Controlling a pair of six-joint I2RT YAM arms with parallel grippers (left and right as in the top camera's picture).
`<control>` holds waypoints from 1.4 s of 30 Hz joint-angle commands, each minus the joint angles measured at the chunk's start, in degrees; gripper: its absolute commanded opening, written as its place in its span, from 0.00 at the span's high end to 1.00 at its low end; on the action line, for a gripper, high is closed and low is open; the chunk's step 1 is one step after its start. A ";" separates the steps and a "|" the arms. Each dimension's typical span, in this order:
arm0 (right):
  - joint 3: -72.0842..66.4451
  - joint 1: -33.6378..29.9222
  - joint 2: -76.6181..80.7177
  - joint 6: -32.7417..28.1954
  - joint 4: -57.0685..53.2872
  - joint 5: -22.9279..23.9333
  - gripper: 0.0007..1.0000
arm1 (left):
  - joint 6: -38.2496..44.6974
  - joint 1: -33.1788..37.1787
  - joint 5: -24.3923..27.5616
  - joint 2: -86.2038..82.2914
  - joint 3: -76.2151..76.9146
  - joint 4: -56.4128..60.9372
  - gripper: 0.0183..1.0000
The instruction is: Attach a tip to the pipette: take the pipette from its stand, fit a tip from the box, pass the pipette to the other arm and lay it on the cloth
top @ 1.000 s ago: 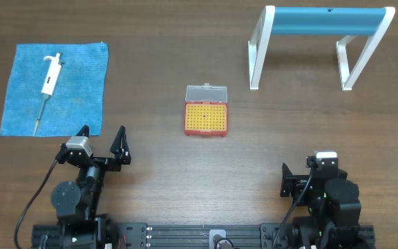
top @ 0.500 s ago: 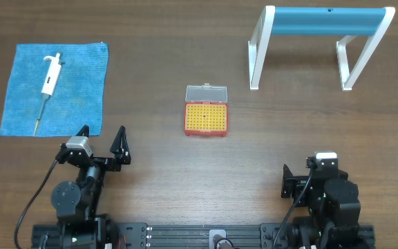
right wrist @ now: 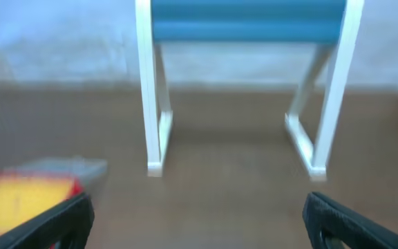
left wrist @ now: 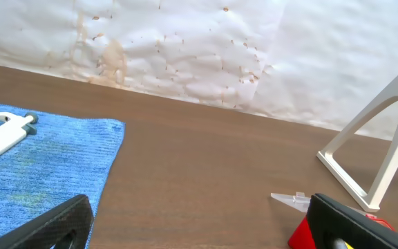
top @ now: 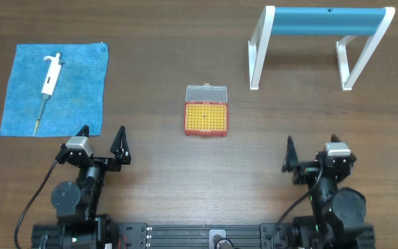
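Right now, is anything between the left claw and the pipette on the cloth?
Nothing visible does. The pipette lies on the blue cloth, with only bare cloth and table between it and the open left claw.

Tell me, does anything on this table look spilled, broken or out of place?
Nothing stands out. The pipette lies on the blue cloth, the tip box sits open mid-table with nothing spilled, the stand is upright and empty, and the left pincer and right pincer are open, holding nothing.
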 commanded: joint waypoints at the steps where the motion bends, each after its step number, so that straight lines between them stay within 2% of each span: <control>1: -10.03 -0.31 -0.57 -0.63 19.04 -0.63 0.03 | 0.94 -0.28 -0.90 -0.61 -0.28 -0.09 0.00; 4: -16.17 -0.28 -0.57 -0.59 29.09 -0.87 0.02 | 0.94 -0.28 -0.90 -0.61 -0.28 -0.09 0.00; 6: -18.45 -0.31 -0.57 -0.59 30.25 -0.87 0.02 | 0.94 -0.28 -0.90 -0.61 -0.28 -0.09 0.00; 13: -18.53 -0.70 -0.52 -1.31 21.88 -0.42 0.02 | 0.94 -0.28 -0.90 -0.61 -0.28 -0.09 0.00; 42: -18.53 -0.79 -0.44 -1.25 22.01 -0.44 0.02 | 0.94 -0.28 -0.90 -0.61 -0.28 -0.09 0.00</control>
